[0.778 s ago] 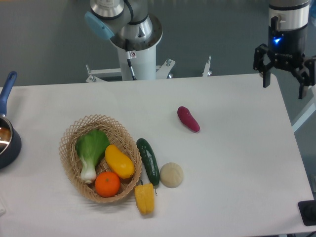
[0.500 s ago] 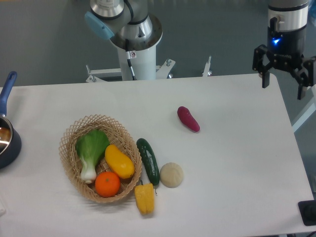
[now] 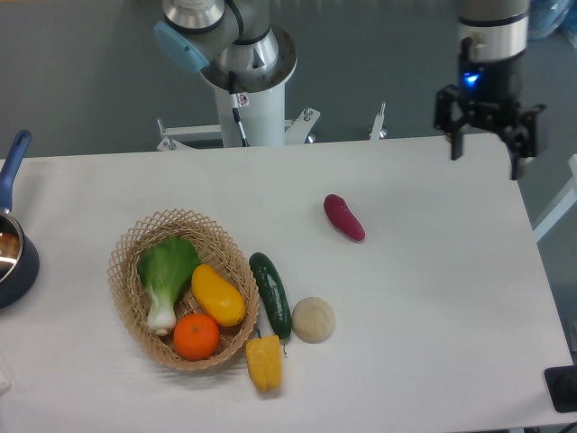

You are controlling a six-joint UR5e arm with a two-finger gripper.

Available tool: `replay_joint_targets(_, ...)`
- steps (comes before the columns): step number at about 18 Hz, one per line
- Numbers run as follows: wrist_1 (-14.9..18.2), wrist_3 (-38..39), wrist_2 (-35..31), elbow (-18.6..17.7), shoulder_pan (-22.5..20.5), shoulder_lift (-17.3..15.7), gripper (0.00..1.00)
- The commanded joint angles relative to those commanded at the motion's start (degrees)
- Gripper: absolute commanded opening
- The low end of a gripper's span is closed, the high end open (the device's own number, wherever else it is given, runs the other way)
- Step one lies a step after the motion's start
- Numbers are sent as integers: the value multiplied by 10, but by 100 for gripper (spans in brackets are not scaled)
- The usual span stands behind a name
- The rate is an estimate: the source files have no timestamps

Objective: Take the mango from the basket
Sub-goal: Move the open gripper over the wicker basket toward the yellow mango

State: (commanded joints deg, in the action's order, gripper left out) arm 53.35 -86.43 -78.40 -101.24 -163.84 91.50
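Item: mango [image 3: 218, 295]. Smooth yellow-orange oval, lying at a slant inside the basket [image 3: 132, 245], lower left of the frame. It rests toward the basket's right side, touching or just beside the orange [image 3: 196, 336] below it and the green leafy vegetable [image 3: 166, 271] to its left.

Item: basket. Woven tan wicker with an open-weave rim, sitting on the white table [image 3: 433, 298]. Holds the mango, the orange and the leafy vegetable.

Item: gripper [image 3: 483, 161]. Black, two fingers, hanging at the upper right of the frame over the table's far right edge, a blue light lit on the body above it. The fingers stand wide apart with nothing between them. It is well apart from the mango, which lies far down and to the left of it, across most of the table.

Other items on the table: a dark green cucumber [image 3: 270, 293] just right of the basket, touching or nearly touching its rim; a yellow bell pepper [image 3: 263, 362] at the basket's lower right; a pale round item [image 3: 313, 319] just right of the cucumber; a purple-red sweet potato [image 3: 344, 217] near the middle of the frame, between basket and gripper. A dark pot with a blue handle [image 3: 13, 236] shows partly at the left edge.

Robot base [image 3: 243, 72]: white column, top centre, behind the table.
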Motion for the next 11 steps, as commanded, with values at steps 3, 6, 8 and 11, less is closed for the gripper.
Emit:
replay_joint_targets(3,3,69,-3,-1,29,0,100)
replay_joint_targets(6,7,164,-1,-13,70,3,100)
replay_joint_targets(8,9,236,0,-18,95,5,100)
replay_joint_targets(11,9,385,-3,-24,146,25,100)
